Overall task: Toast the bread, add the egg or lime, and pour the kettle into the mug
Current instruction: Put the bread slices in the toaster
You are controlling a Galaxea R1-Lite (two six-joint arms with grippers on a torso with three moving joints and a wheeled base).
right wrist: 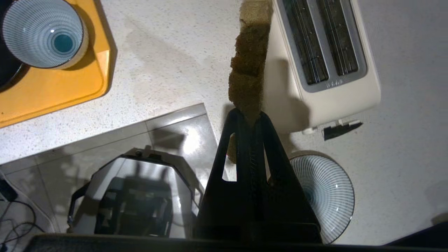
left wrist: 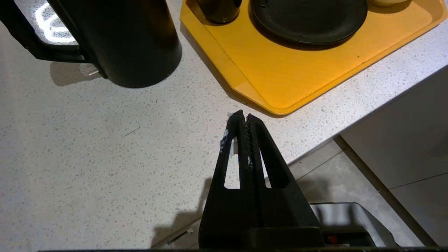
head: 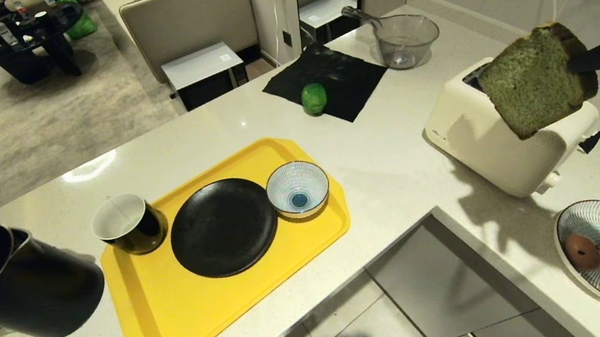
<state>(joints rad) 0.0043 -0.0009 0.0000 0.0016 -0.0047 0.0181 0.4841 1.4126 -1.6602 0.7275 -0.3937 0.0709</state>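
The right gripper (right wrist: pixel 249 117) is pinching the green-tinted, tan-crusted bread slice (head: pixel 536 79) by one edge above the cream two-slot toaster (head: pixel 510 143), so the tilted slice risks sagging, tearing or dropping outside the slots.

Right pincer (right wrist: pixel 249 117) raised at right side of head view, tilted steeply down, jaws clamped on bread (head: pixel 536 79). Left pincer (left wrist: pixel 244 117) parked low over bench edge, jaws pressed together, nothing held.

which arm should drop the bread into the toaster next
Right: its pincer already grips the green-tinted bread slice beside the cream toaster. The left pincer sits shut near the black kettle.
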